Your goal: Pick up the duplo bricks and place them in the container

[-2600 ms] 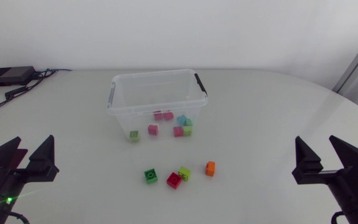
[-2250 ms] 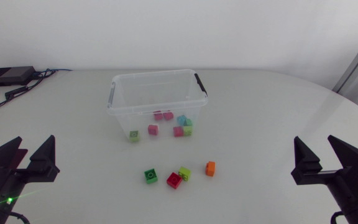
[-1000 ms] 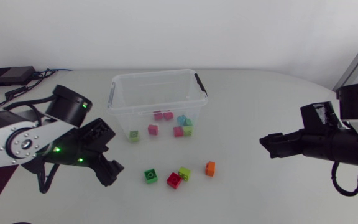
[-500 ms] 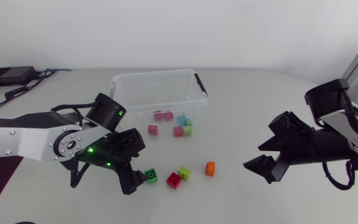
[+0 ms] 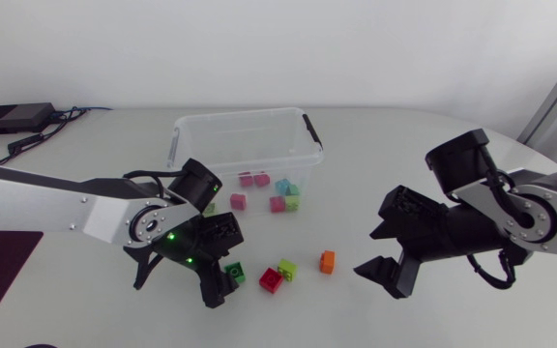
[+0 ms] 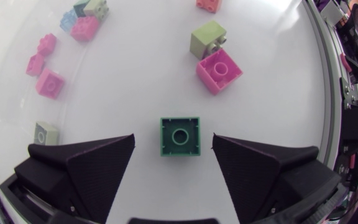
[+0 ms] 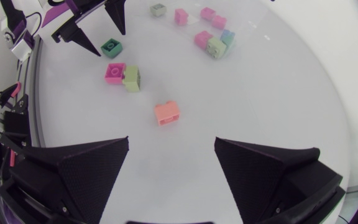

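Holding the left gripper [image 6: 173, 140] straight over the green brick [image 6: 180, 136], near the front edge of the desk [image 5: 404, 174] and left of its middle. Wedges spread wide to either side of the brick and touching neither face, so released and empty. Squared up with the brick's sides, most likely for a straight drop and a pinch. Hanging the right gripper [image 7: 171, 140] above bare desk, right of the orange brick [image 7: 167, 114], likewise spread and gripping nothing, with that brick ahead of the fingers rather than between them. Probably aimed there so as not to crowd the other arm. Just beside the green brick, toward the desk's middle: a red brick [image 5: 271, 280] and a yellow-green brick [image 5: 287, 269] touching each other, a tight pair and likely awkward to take without nudging. Behind these four loose bricks, toward the far edge, the clear open-topped container [image 5: 245, 118], with pink, blue and green bricks seemingly on its floor, seen through the wall. Judging from that, partway through: four left out on the desk, none lifted yet.
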You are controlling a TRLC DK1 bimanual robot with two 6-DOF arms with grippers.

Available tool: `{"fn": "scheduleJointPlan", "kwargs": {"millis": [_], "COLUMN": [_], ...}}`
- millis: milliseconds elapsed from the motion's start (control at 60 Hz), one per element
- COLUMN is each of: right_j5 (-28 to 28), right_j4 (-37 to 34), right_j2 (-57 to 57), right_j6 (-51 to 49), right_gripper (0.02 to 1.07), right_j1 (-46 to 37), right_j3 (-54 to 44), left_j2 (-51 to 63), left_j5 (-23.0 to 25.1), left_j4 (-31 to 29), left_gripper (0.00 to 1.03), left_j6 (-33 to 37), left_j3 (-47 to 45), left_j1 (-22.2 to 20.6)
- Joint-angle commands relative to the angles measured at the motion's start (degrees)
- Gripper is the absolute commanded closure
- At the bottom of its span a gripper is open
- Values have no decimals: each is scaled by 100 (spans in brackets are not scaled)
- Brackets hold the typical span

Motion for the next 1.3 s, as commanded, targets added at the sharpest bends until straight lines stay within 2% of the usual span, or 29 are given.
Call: {"fn": "scheduleJointPlan", "kwargs": {"millis": [0,83,133,150,233,633,683,800,833,900,1000,1050,1067,1150,1283], "right_j5": [33,85,129,138,156,173,173,244,244,252,252,235,235,191,182], "right_j4": [147,253,349,367,393,657,692,710,710,754,824,886,886,921,868], "right_j2": [229,414,572,625,854,2014,2093,2304,2383,2506,2603,2638,2655,2690,2761], "right_j6": [-166,-228,-307,-324,-403,-570,-597,-606,-641,-650,-685,-694,-694,-711,-694], "right_gripper": [7,7,7,7,7,12,17,17,21,23,38,56,57,76,85], "right_j1": [99,187,266,301,441,793,802,837,846,872,881,881,872,855,811], "right_j3": [146,173,217,234,296,682,700,805,832,841,849,849,849,849,876], "left_j2": [231,319,407,425,442,-120,-278,-586,-727,-1052,-1456,-1658,-1676,-1931,-2194], "left_j5": [64,152,240,257,292,319,328,328,328,336,380,380,380,433,723], "left_j4": [33,33,-2,-11,-37,-530,-574,-670,-714,-776,-916,-987,-995,-1057,-1039], "left_gripper": [27,42,59,68,75,79,79,79,79,79,79,79,79,79,79], "left_j6": [154,171,171,171,180,409,417,417,409,409,391,382,382,294,-84], "left_j3": [212,274,326,353,344,115,72,54,63,72,142,221,230,379,810], "left_j1": [-36,-27,-10,-1,17,43,43,61,87,149,219,280,289,368,658]}}
